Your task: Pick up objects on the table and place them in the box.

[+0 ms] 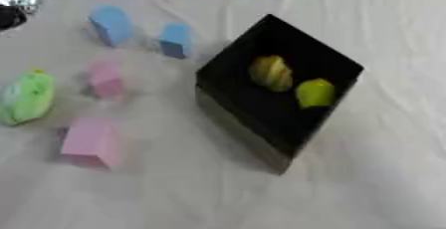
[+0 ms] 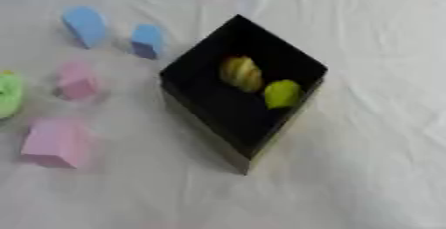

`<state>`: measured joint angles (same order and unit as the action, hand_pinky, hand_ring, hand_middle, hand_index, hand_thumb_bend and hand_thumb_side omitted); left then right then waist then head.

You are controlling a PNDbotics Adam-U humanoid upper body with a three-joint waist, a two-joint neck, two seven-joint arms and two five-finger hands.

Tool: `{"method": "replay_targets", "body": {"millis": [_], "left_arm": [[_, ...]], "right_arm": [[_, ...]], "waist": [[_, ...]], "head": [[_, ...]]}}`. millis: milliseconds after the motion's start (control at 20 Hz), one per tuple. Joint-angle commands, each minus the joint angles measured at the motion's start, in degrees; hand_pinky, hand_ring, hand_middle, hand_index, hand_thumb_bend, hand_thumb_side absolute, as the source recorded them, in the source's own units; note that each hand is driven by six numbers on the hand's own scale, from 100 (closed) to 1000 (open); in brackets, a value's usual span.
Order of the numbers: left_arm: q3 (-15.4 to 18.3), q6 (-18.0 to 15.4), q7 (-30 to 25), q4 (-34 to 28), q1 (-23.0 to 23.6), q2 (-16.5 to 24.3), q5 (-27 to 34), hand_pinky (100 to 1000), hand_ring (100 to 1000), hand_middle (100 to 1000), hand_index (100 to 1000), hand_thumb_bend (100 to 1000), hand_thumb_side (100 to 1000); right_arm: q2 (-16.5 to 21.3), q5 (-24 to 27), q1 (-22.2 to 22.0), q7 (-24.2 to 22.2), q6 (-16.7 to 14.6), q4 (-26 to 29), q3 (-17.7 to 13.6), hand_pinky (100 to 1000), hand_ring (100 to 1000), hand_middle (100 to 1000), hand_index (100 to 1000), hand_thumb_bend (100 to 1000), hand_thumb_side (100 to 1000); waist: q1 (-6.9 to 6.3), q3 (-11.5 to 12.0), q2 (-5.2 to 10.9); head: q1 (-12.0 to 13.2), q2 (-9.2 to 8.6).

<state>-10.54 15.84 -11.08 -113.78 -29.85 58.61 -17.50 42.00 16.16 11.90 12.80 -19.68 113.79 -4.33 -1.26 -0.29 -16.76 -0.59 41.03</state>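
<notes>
Only part of one of my hands shows in either view, so I cannot tell their state. At frame center the black box already holds a yellow piece and a green one. Left of it five wait: green toy, big pink block, big blue block, small blue block, small pink block.

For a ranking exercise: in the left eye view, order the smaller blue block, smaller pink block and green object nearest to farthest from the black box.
1. Smaller blue block, up-left.
2. Smaller pink block, left.
3. Green object, far left.
</notes>
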Motion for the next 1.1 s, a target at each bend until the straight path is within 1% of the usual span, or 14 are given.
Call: {"method": "replay_targets", "body": {"millis": [50,250,450,600,700,850,1050,1100], "left_arm": [[-1.53,0.28,-8.38,-0.81,-1.68,3.82,-1.30,885,863,860,944,423,429],[-3.27,0.07,-14.54,-0.81,-3.22,4.47,-1.59,899,874,864,939,521,386],[-4.32,0.93,-17.41,-0.81,-4.44,4.55,-0.38,901,877,859,927,568,359],[-5.16,1.57,-18.79,-0.81,-5.34,4.25,-0.16,901,878,861,928,571,342],[-5.86,1.91,-20.09,-0.81,-5.71,4.28,0.27,905,884,870,938,570,290],[-6.26,1.88,-21.93,-0.81,-5.19,4.76,1.60,910,889,875,940,598,286],[-5.87,0.06,-24.87,-0.81,-2.59,6.86,2.61,915,893,876,937,630,289],[-5.75,-0.25,-25.38,-0.81,-1.75,7.42,2.80,916,894,877,937,640,303]], "right_arm": [[2.14,-0.32,0.61,-0.32,0.08,0.80,-0.28,863,819,587,767,100,550],[2.16,-0.27,0.50,-0.55,0.27,0.80,-0.15,863,819,586,767,100,550],[2.10,-0.27,0.45,-0.79,0.52,0.80,0.04,863,819,586,767,100,550],[2.06,-0.23,0.47,-1.02,0.68,0.80,0.19,864,819,585,767,100,549],[1.99,-0.24,0.44,-1.15,0.75,0.80,0.23,864,819,585,767,100,548],[1.96,-0.36,0.26,-1.27,0.85,0.80,0.28,864,820,584,767,100,548],[1.99,-0.59,0.09,-1.46,1.02,0.80,0.44,865,820,584,767,100,549],[1.97,-0.61,0.10,-1.50,1.09,0.80,0.49,865,820,584,767,100,549]], "waist": [[-0.74,-0.16,0.55],[-0.88,-0.35,0.67],[-1.01,-0.31,0.77],[-0.99,-0.35,0.85],[-0.93,-0.44,0.89],[-0.90,-0.48,0.87],[-1.09,-0.28,0.80],[-1.16,-0.20,0.78]], "head": [[-0.19,0.05],[-0.06,0.25],[0.02,0.46],[0.06,0.52],[0.14,0.57],[0.13,0.67],[0.00,0.78],[-0.04,0.77]]}}
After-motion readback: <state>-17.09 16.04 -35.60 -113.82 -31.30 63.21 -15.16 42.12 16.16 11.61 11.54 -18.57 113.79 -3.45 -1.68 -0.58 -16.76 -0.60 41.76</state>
